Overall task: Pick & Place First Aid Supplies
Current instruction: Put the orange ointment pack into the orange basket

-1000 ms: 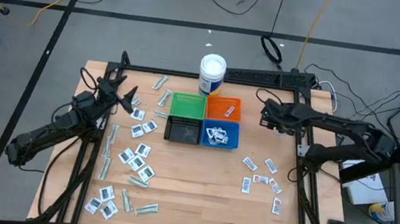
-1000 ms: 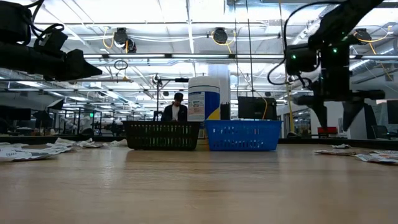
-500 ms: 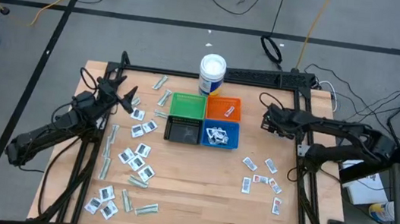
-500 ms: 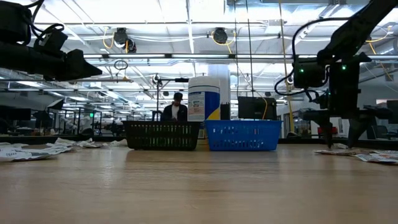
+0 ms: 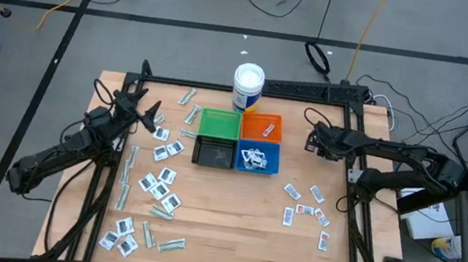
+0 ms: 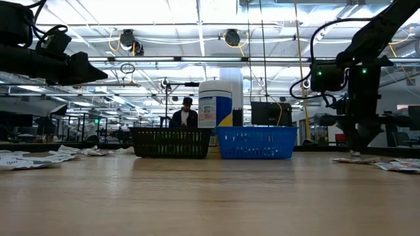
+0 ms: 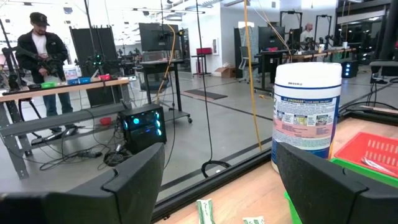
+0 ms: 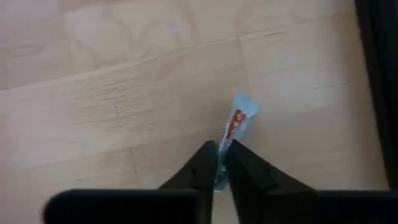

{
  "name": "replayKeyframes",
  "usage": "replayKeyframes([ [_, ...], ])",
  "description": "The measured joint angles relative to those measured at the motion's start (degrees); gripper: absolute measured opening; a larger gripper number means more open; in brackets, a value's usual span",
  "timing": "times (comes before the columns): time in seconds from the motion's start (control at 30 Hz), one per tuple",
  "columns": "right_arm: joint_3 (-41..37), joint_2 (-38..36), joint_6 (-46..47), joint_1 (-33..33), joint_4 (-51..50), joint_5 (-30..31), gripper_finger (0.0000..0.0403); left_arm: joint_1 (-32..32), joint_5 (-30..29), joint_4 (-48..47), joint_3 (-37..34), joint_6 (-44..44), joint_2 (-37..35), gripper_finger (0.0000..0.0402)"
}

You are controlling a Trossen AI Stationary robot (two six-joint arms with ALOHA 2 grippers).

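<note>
On the table's left side, the left gripper (image 5: 148, 113) is hovering above the wood with its fingers (image 7: 134, 180) spread apart and nothing between them. Below and beside it, the left scatter of packets (image 5: 159, 178) is lying loose — white squarish sachets with dark print mixed with slim pale-green strips (image 5: 123, 193), spreading down toward the near edge. A few more strips are lying near the far rail beside the white tub (image 5: 248, 85).

At the middle, four bins are sitting together in a square: the green bin (image 5: 220, 123) and orange bin (image 5: 261, 126) behind, the black bin (image 5: 213, 153) and blue bin (image 5: 257, 158) in front, the blue one holding several white sachets. Bare wood is lying open in front of the bins, between the two scatters.

To the right, the right gripper (image 8: 221, 163) is pointing down at the table just beside the right frame rail (image 5: 349, 176), its fingers pinched together on one end of a small packet (image 8: 237, 123) — a narrow white sachet with red print, lying flat on the wood. Nearer the front edge, the right scatter of sachets (image 5: 307, 210), white with red print, is lying well apart from the bins, trailing down toward the table's near right corner.
</note>
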Motion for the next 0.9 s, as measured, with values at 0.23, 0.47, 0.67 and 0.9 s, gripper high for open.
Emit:
replayKeyframes([
  [0.23,3.6,0.3,-7.1,0.0,-3.9,-1.5,0.0014,0.0,0.0,0.0,0.0,0.0,0.0,0.0308],
  [0.47,10.5,0.2,-20.3,0.1,-13.1,-2.1,0.0003,0.0,0.0,0.0,0.0,0.0,0.0,0.0308],
  [0.67,14.3,0.2,-33.5,0.1,-18.7,-2.1,0.0006,0.0,0.0,0.0,0.0,0.0,0.0,0.0308],
  [0.9,18.0,0.2,-51.8,0.0,-21.5,-1.9,0.0005,0.0,0.0,0.0,0.0,0.0,0.0,0.0308],
])
